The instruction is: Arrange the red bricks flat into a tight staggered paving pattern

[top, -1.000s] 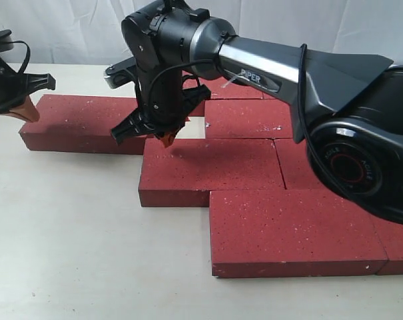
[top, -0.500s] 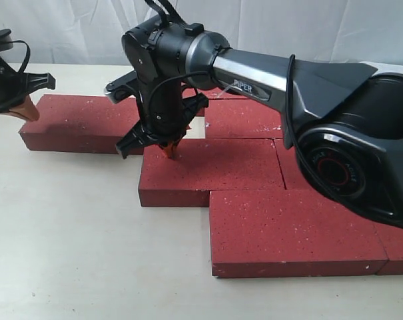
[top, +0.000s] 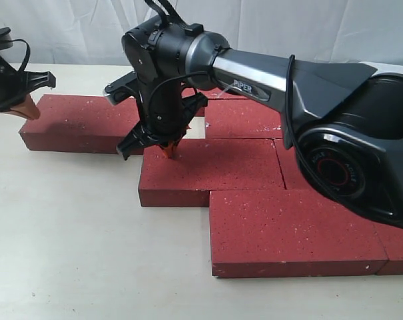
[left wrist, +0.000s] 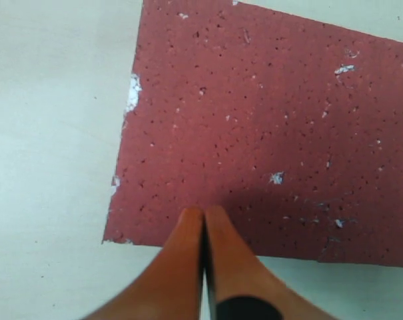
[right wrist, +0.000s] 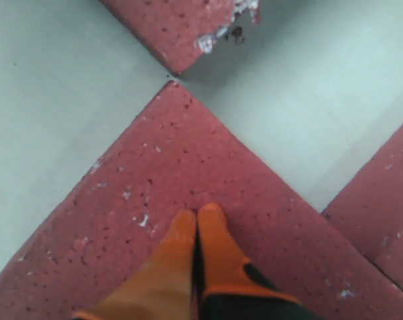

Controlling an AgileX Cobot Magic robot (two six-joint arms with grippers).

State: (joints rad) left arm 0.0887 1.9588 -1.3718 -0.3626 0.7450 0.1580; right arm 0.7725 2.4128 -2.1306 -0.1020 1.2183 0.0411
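Table (top: 68, 253): pale, bears every brick.
Red bricks (top: 288, 227): flat, in staggered rows on the right. One loose brick (top: 81, 123) lies to the left, with a gap (top: 196, 129) between it and the back row.
Right gripper (top: 168, 151): closed and empty. It has dropped within the last second onto the middle brick (top: 211, 167) near its far-left corner, probably to nudge it.
Left gripper (top: 21, 110): closed, empty, unmoved at the loose brick's left end.

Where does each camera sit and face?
Exterior: off the arms, angled down across the red bricks; shows right arm, left gripper.
Left wrist: looks down past its shut fingertips onto the leftmost brick.
Right wrist: looks down past the shut right gripper onto a brick corner.
Shared: exterior shows both those bricks too.
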